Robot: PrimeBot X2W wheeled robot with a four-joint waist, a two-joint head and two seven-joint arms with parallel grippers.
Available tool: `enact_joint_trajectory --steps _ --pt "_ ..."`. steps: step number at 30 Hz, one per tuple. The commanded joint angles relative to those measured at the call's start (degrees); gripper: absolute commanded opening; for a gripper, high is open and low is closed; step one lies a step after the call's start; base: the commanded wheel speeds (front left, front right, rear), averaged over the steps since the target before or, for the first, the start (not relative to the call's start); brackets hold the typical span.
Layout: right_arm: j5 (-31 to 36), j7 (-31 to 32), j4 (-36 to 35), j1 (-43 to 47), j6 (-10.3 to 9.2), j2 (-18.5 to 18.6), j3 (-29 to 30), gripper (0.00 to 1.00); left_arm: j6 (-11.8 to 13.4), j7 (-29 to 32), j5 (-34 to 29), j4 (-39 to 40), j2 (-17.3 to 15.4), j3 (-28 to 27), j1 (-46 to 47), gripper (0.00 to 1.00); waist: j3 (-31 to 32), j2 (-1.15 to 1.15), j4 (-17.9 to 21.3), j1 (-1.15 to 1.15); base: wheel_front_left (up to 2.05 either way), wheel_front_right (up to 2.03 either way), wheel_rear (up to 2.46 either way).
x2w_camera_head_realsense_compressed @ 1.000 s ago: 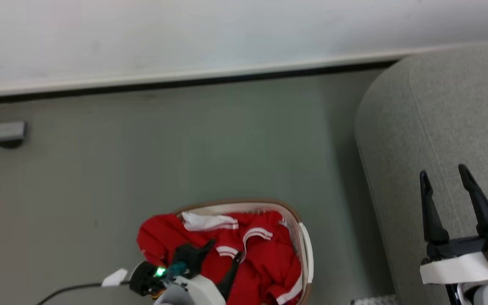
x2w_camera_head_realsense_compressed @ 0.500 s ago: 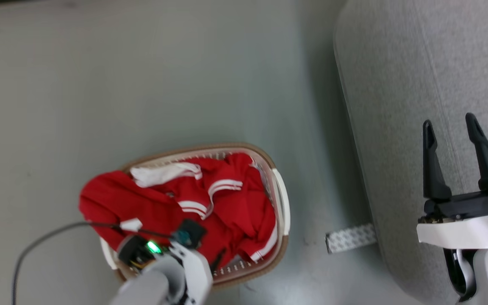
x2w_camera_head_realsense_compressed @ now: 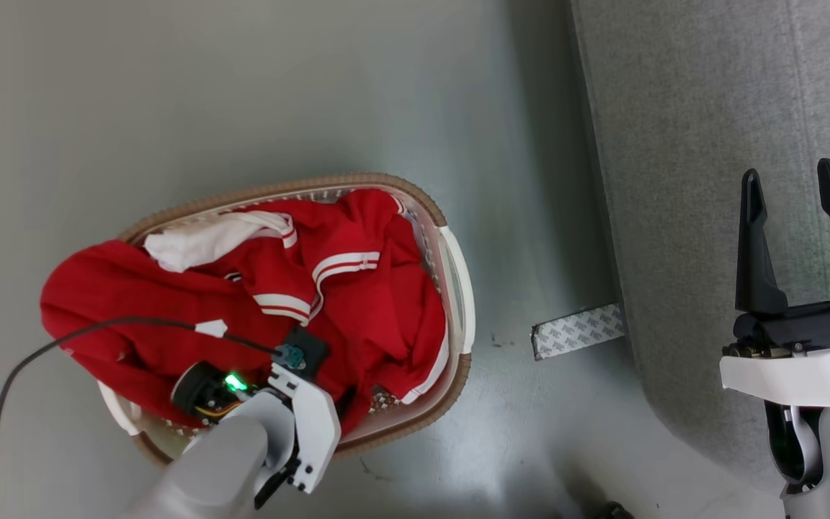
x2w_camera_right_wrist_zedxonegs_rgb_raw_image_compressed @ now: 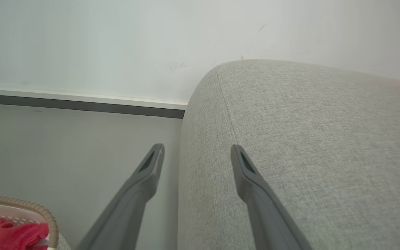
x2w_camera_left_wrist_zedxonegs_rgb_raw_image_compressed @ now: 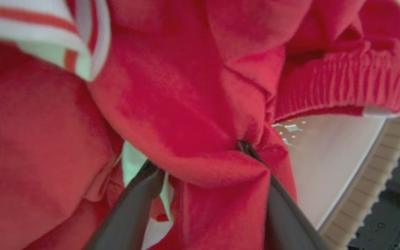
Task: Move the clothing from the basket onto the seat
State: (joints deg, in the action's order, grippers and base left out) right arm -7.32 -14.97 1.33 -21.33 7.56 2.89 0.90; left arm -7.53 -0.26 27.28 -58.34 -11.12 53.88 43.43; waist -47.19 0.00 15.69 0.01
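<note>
The white basket with its tan rim stands on the floor, heaped with the red, white-striped clothing. My left wrist reaches down into it from the near side, its fingers buried in the pile. In the left wrist view my left gripper is open, fingers pushed into the clothing with a red fold between them, beside the basket's white wall. My right gripper hangs open and empty over the light grey seat, to the basket's right. Along its fingers, the right gripper straddles the seat edge.
A patterned grey strip lies on the floor between basket and seat. A black cable runs from my left wrist across the clothing. A white wall with a dark baseboard stands beyond the seat. Grey floor surrounds the basket.
The head camera has tilted down, so the whole picture has shifted. My left arm has gone deeper into the clothing. Both grippers stay open.
</note>
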Motion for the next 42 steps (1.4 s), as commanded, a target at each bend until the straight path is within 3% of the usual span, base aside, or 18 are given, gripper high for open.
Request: enact_joint_trajectory --steps 1,2,3,10,17,26,32,42 --pt "-0.7 -0.2 -0.1 -0.8 -0.14 -0.1 0.1 1.0 0.1 -0.5 1.2 -0.5 -0.5 0.7 0.5 0.78 -0.4 0.0 -0.1 -0.01 0.0 0.0 0.0" --pt "-0.7 -0.2 0.0 -0.7 -0.14 -0.1 0.0 1.0 0.1 -1.0 1.5 -0.7 -0.3 1.4 0.8 0.15 -0.2 0.0 -0.3 -0.01 0.0 0.0 0.0" --pt "-0.6 -0.2 0.2 -0.7 -0.14 -0.1 -0.2 1.0 0.1 -1.4 2.2 -0.8 0.0 2.2 0.8 0.0 0.0 0.0 -0.4 -0.01 0.0 0.0 0.0" --pt "0.1 -0.2 1.2 -0.1 -0.14 -0.1 -0.4 1.0 0.1 -7.5 6.9 -0.8 0.7 4.2 1.0 0.0 5.1 0.0 -2.1 -0.01 0.0 0.0 0.0" --pt "1.4 -0.2 2.8 4.0 -0.14 0.0 0.4 1.0 0.1 -13.3 11.9 1.0 2.4 3.9 -2.1 0.0 15.9 0.0 -5.2 -0.01 0.0 0.0 0.0" --pt "3.4 -0.2 4.6 12.3 -0.14 0.4 2.5 1.0 0.1 -14.5 14.9 6.0 2.5 4.5 -9.3 0.0 31.4 0.0 -10.6 -0.01 0.0 0.0 0.0" --pt "3.4 -0.2 5.6 17.5 -0.14 0.9 3.0 1.0 0.3 -13.7 16.3 12.9 0.7 5.5 -12.9 0.0 39.6 0.0 -14.2 -0.01 0.0 0.0 0.0" --pt "2.9 -0.2 6.7 22.1 -0.14 0.8 2.6 1.0 6.7 -11.3 18.0 30.2 -5.3 3.1 -15.9 0.0 47.6 0.0 -16.3 -0.01 0.0 0.0 0.0"
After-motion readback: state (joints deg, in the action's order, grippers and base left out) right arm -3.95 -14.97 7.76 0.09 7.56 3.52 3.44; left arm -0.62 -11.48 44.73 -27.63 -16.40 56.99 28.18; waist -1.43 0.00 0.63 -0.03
